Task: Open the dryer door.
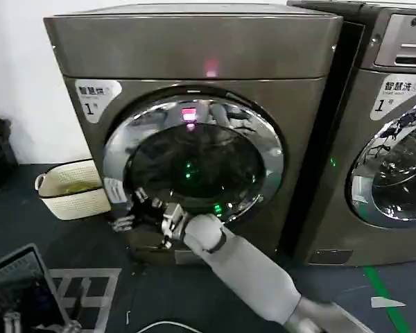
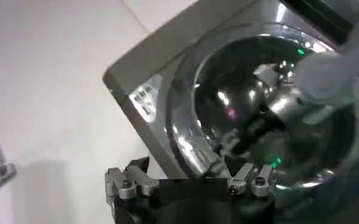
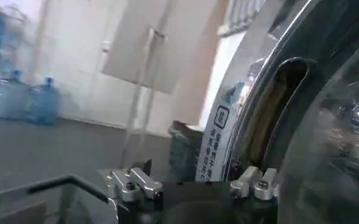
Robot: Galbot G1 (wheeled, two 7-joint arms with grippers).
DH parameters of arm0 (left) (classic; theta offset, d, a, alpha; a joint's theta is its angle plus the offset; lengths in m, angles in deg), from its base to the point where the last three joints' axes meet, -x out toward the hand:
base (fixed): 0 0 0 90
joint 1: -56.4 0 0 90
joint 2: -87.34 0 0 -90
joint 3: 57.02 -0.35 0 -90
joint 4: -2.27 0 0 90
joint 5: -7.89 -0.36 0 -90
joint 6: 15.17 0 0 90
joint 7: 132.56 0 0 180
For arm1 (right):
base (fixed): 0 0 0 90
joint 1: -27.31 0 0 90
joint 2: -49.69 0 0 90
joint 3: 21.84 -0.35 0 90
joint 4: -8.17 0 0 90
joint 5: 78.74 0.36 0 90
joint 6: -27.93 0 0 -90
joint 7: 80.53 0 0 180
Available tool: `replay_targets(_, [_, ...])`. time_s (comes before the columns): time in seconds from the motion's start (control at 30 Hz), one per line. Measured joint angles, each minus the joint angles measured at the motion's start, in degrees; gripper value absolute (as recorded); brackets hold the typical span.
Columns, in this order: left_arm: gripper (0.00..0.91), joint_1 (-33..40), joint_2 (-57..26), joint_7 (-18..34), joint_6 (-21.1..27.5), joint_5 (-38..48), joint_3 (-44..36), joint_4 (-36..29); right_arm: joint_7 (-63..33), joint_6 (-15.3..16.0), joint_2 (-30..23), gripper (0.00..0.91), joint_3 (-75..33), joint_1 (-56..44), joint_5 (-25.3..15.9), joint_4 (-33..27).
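Head view: right gripper [image 1: 135, 211] spread open at lower-left rim of dryer door [image 1: 194, 163], fingers against the chrome ring. Door shut. Dryer [image 1: 194, 48] label above gripper reads "1". Left gripper [image 2: 188, 182] open, off the door.

Everything's sitting on a dark floor [image 1: 28, 222]. The bronze-grey dryer [image 1: 194, 52] is standing straight on it, with the neighbouring LG machine [image 1: 395, 104] standing just beside it. A cream laundry basket [image 1: 73, 189] is resting on the floor right next to the dryer, and green tape [image 1: 385, 298] is running along the floor by the LG machine.
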Motion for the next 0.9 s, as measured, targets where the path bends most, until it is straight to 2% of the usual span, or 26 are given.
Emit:
replay_targets(0.13, [0.907,3.8,-2.9,0.5,0.6,2.9,2.5,1.2,4.2,-1.7,4.7,0.907,0.4,-0.8,3.0,4.2])
replay_targets(0.23, [0.907,7.5,-5.2,2.8,6.4,4.1,4.5,2.3,9.1,-2.9,9.0,0.907,0.1,-1.8,6.3,8.0])
replay_targets(0.37, [0.907,12.4,-8.4,4.0,14.2,5.3,4.7,3.7,15.6,-4.8,14.0,0.907,-1.1,-3.0,8.4,12.3])
replay_targets(0.47, [0.907,15.5,-10.5,5.2,17.5,4.5,3.6,4.8,21.8,-7.0,17.3,0.907,-2.6,-4.5,9.7,14.7])
replay_targets(0.67, [0.907,20.8,-14.3,6.7,21.8,1.6,-0.9,5.8,31.8,-7.9,22.2,0.907,-9.5,-9.5,10.4,18.6])
replay_targets(0.9, [0.907,25.8,-19.1,7.0,23.7,0.3,-8.7,8.4,35.3,-8.1,27.8,0.907,-24.0,-21.2,10.7,24.6])
